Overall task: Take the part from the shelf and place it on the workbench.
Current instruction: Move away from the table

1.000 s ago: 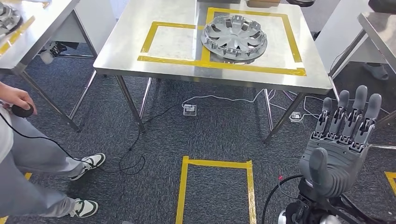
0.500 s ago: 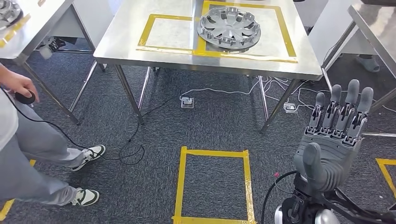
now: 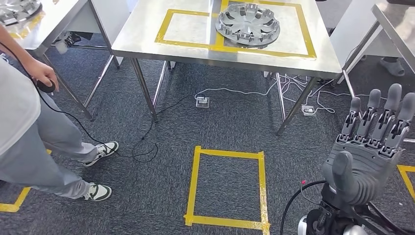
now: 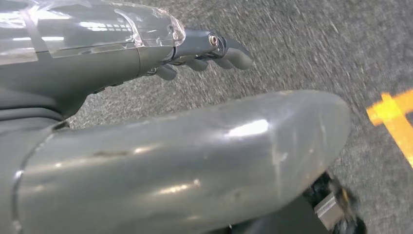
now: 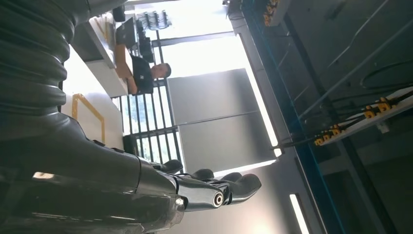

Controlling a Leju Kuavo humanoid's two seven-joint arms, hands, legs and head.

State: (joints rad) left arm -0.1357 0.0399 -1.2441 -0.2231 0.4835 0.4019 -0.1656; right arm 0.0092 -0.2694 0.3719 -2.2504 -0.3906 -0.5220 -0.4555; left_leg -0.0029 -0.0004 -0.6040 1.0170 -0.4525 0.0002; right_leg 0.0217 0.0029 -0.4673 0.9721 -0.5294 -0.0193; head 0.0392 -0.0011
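Since a second ago the whole head view has slid, so the camera has turned and not the things: the steel workbench (image 3: 147, 41) now sits higher, toward twelve o'clock, and the person (image 3: 29, 127) at nine o'clock looms larger. The right hand (image 3: 369, 152) stands raised at four o'clock, fingers straight and spread, holding nothing; the left hand (image 4: 209, 48) hangs over the carpet, fingers slightly curled and empty. The part (image 3: 248, 23), a round, spoked, silvery wheel cover, lies flat within a yellow tape square on the workbench at one o'clock, so the placing looks done.
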